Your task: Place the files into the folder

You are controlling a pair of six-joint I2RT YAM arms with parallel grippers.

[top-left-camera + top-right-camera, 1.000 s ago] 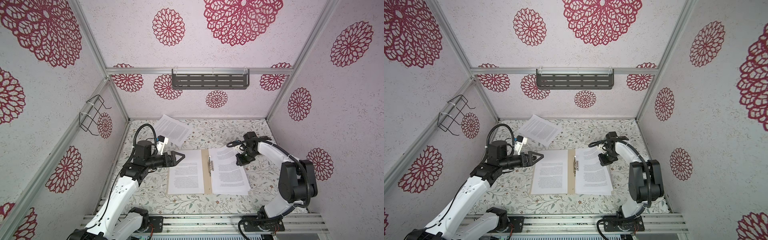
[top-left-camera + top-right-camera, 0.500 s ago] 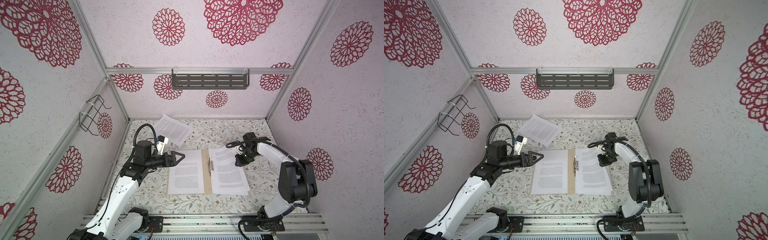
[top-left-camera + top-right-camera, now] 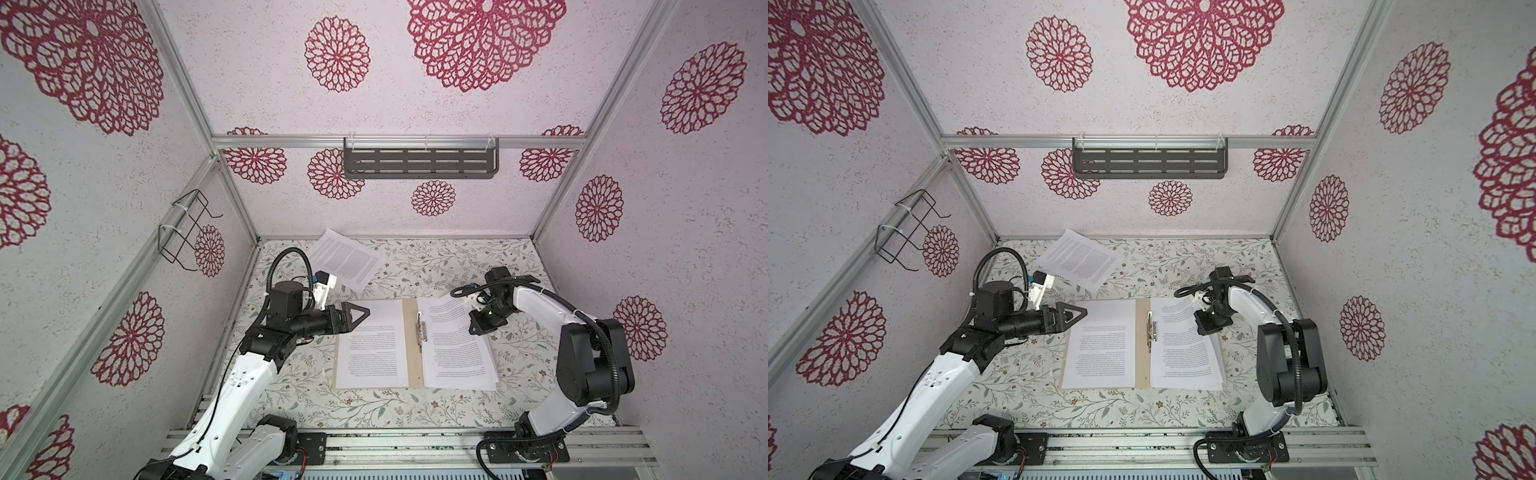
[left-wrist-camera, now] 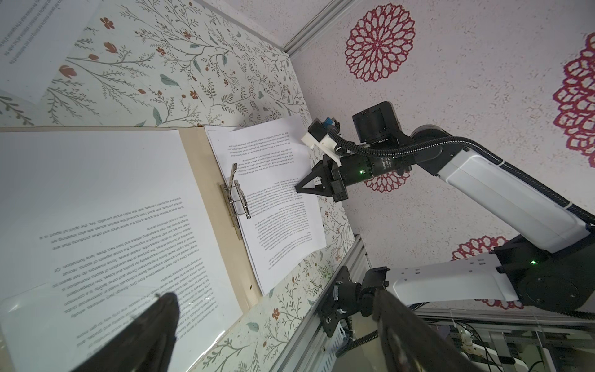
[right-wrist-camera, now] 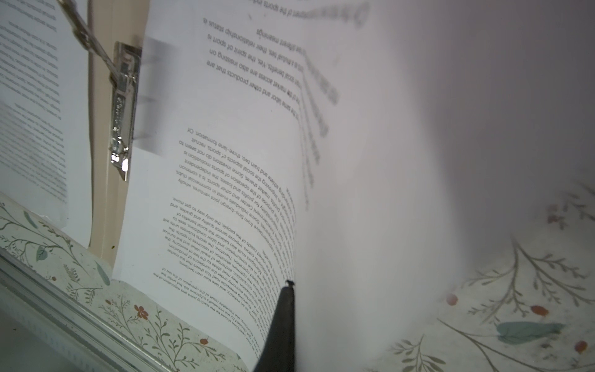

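Barely anything moves. The folder (image 3: 410, 353) lies open, near and central, with one sheet (image 3: 370, 349) on its left leaf and a stack (image 3: 457, 361) on the right beside the clip (image 3: 420, 332). The right gripper (image 3: 473, 330), apparently clenched on the raised top sheet (image 3: 446, 307), has edged slightly spineward, so tidying continues. The left gripper (image 3: 363, 311) hovers released. At the far left, a stray file (image 3: 347, 262) waits outside.

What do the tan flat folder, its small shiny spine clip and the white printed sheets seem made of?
The tan flat folder looks like matte card: dull, lying stiff and flat. Its small shiny spine clip is probably polished metal, given the bright glints. The white printed sheets look like thin plain paper: the top one bows upward where the right gripper pinches it.
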